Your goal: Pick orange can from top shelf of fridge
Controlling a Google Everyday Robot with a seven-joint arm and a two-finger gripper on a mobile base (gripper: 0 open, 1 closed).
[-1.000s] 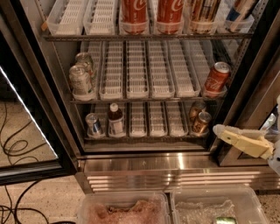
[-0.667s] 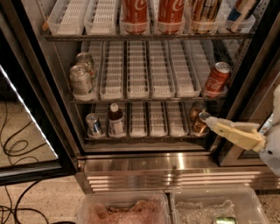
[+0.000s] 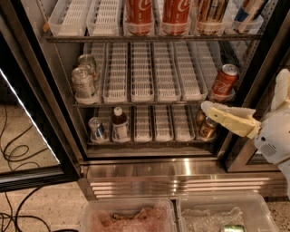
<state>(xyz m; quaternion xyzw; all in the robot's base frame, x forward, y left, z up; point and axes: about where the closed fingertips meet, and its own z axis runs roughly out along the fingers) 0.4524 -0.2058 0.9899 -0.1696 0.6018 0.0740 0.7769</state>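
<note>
The orange can (image 3: 211,13) stands on the top shelf (image 3: 90,39) of the fridge (image 3: 181,171), right of two red Coca-Cola cans (image 3: 138,13); its top is cut off by the frame edge. My gripper (image 3: 207,108), cream-coloured on a white arm, reaches in from the right at the height of the bottom rack. It sits well below the orange can, in front of the brown cans (image 3: 207,128) and holds nothing.
Two silver cans (image 3: 84,82) stand at the middle rack's left and a red can (image 3: 224,79) at its right. A small can (image 3: 96,128) and a bottle (image 3: 119,125) share the bottom rack. The open glass door (image 3: 27,136) is at left; two plastic bins (image 3: 127,219) lie on the floor.
My gripper has moved left and a little up, from beside the fridge's right frame to in front of the bottom rack's right end. The cans have not moved.
</note>
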